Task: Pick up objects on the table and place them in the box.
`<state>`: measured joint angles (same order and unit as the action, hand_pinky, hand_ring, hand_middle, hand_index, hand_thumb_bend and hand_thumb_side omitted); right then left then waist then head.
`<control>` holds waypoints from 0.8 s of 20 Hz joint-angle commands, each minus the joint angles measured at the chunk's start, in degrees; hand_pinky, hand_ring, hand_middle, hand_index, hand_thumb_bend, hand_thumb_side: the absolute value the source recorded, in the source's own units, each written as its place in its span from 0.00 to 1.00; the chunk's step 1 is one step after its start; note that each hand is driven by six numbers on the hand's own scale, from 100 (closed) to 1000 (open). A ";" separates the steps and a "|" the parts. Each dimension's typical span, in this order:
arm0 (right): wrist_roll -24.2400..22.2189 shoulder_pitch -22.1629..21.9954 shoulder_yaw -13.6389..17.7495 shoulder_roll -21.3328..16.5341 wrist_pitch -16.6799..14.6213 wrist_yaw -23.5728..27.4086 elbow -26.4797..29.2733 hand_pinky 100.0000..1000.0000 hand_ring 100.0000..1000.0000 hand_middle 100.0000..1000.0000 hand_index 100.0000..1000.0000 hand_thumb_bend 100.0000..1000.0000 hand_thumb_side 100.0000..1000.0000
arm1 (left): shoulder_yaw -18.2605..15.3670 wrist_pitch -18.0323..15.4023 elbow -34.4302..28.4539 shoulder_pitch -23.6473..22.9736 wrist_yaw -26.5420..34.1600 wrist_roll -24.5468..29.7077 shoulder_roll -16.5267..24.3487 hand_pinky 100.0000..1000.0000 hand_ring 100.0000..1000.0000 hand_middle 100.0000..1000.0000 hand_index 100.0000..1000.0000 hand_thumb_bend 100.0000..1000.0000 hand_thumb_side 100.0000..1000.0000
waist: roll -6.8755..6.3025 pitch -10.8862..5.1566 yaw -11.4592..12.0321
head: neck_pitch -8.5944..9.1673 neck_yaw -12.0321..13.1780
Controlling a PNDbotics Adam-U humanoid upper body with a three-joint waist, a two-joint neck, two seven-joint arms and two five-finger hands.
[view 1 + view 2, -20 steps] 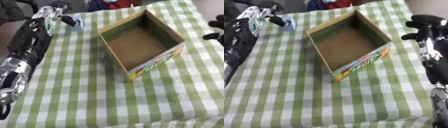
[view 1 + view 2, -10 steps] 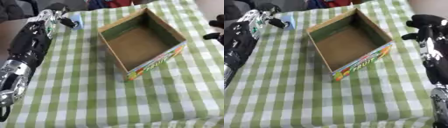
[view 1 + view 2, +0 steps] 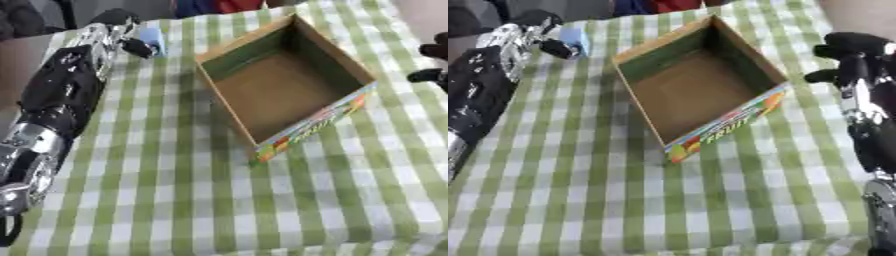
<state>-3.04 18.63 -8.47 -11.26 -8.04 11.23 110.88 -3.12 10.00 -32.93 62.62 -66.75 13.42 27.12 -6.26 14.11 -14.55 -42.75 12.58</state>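
A small light blue object [image 3: 575, 39] stands on the green checked tablecloth at the far left corner. My left hand [image 3: 118, 24] is stretched out to it, and a dark thumb [image 3: 136, 47] is curled against its left side. The open cardboard box [image 3: 315, 122], with fruit print on its front wall, sits in the middle of the table and is empty inside. My right hand [image 3: 852, 50] hovers at the right edge, level with the box's far right corner. Its fingers are relaxed and hold nothing.
The table's far edge runs just behind the blue object and the box. Dark and red shapes [image 3: 219, 6] lie beyond that edge. Checked cloth [image 3: 175, 200] stretches in front of the box to the near edge.
Both hands stay about where they were, the left at the blue object and the right at the right edge. The whole picture has shifted slightly.
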 commanded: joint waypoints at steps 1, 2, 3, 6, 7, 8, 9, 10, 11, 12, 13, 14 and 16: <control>-0.23 0.74 0.35 0.10 -0.18 -0.08 1.11 0.57 0.75 0.69 0.71 0.00 0.27 | -0.48 0.53 -0.56 0.96 0.31 -0.19 1.76 0.77 0.77 0.80 0.91 0.30 0.45 | 0.46 -0.72 -0.11 | 0.52 0.19; -0.23 0.75 0.35 0.12 -0.18 -0.08 1.11 0.57 0.75 0.69 0.71 0.00 0.27 | -0.48 0.65 -0.58 0.97 0.32 -0.30 1.74 0.77 0.77 0.79 0.92 0.30 0.46 | 0.45 -0.62 -0.13 | 0.53 0.17; -0.25 0.78 0.34 0.15 -0.18 -0.09 1.12 0.57 0.75 0.69 0.71 0.00 0.27 | -0.49 0.77 -0.58 0.98 0.35 -0.42 1.72 0.77 0.77 0.79 0.93 0.30 0.46 | 0.45 -0.49 -0.17 | 0.56 0.14; -0.32 0.85 0.31 0.21 -0.18 -0.09 1.14 0.57 0.75 0.69 0.70 0.00 0.27 | -0.51 0.98 -0.50 0.96 0.60 -0.61 1.65 0.77 0.76 0.78 0.94 0.29 0.47 | 0.49 -0.14 -0.34 | 0.61 0.12; -0.32 0.87 0.32 0.23 -0.18 -0.09 1.15 0.57 0.75 0.69 0.70 0.00 0.27 | -0.48 1.05 -0.44 0.93 0.62 -0.63 1.63 0.77 0.75 0.78 0.94 0.29 0.47 | 0.51 -0.02 -0.40 | 0.64 0.13; -0.33 0.89 0.33 0.25 -0.18 -0.09 1.15 0.57 0.75 0.69 0.70 0.00 0.27 | -0.47 1.11 -0.39 0.91 0.64 -0.66 1.61 0.76 0.75 0.77 0.94 0.29 0.47 | 0.53 0.08 -0.44 | 0.66 0.12; -0.33 0.90 0.33 0.27 -0.18 -0.09 1.16 0.57 0.75 0.69 0.70 0.00 0.27 | -0.47 1.16 -0.35 0.89 0.65 -0.68 1.59 0.76 0.75 0.77 0.94 0.29 0.47 | 0.54 0.17 -0.48 | 0.66 0.09; -0.34 0.91 0.33 0.28 -0.18 -0.08 1.16 0.57 0.75 0.69 0.70 0.00 0.27 | -0.47 1.20 -0.32 0.88 0.68 -0.70 1.56 0.76 0.74 0.77 0.93 0.29 0.47 | 0.55 0.25 -0.50 | 0.67 0.07; -0.35 0.92 0.33 0.30 -0.18 -0.08 1.16 0.57 0.75 0.69 0.70 0.00 0.27 | -0.47 1.23 -0.30 0.87 0.71 -0.73 1.53 0.76 0.74 0.76 0.92 0.29 0.47 | 0.57 0.31 -0.51 | 0.68 0.04; -0.36 0.93 0.33 0.31 -0.17 -0.08 1.15 0.57 0.75 0.69 0.70 0.00 0.27 | -0.47 1.25 -0.29 0.87 0.76 -0.77 1.51 0.76 0.73 0.76 0.91 0.28 0.47 | 0.58 0.35 -0.51 | 0.69 0.03; -0.38 0.94 0.32 0.33 -0.17 -0.08 1.15 0.57 0.75 0.69 0.70 0.00 0.27 | -0.46 1.24 -0.31 0.87 0.80 -0.85 1.50 0.75 0.72 0.75 0.88 0.27 0.46 | 0.60 0.37 -0.52 | 0.69 0.02; -0.39 0.94 0.32 0.35 -0.17 -0.08 1.13 0.57 0.75 0.69 0.70 0.00 0.27 | -0.46 1.22 -0.35 0.86 0.84 -0.97 1.49 0.74 0.71 0.73 0.85 0.26 0.46 | 0.61 0.38 -0.52 | 0.68 0.01; -0.43 0.94 0.32 0.36 -0.16 -0.09 1.10 0.57 0.75 0.69 0.70 0.00 0.27 | -0.45 1.05 -0.58 0.86 0.87 -1.55 1.53 0.71 0.66 0.67 0.77 0.21 0.44 | 0.65 0.33 -0.56 | 0.64 -0.01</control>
<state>-3.21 18.89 -8.47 -10.84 -8.17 11.23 110.88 -3.14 11.03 -32.80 62.57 -66.13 12.23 27.12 -6.02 15.38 -15.13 -42.69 12.52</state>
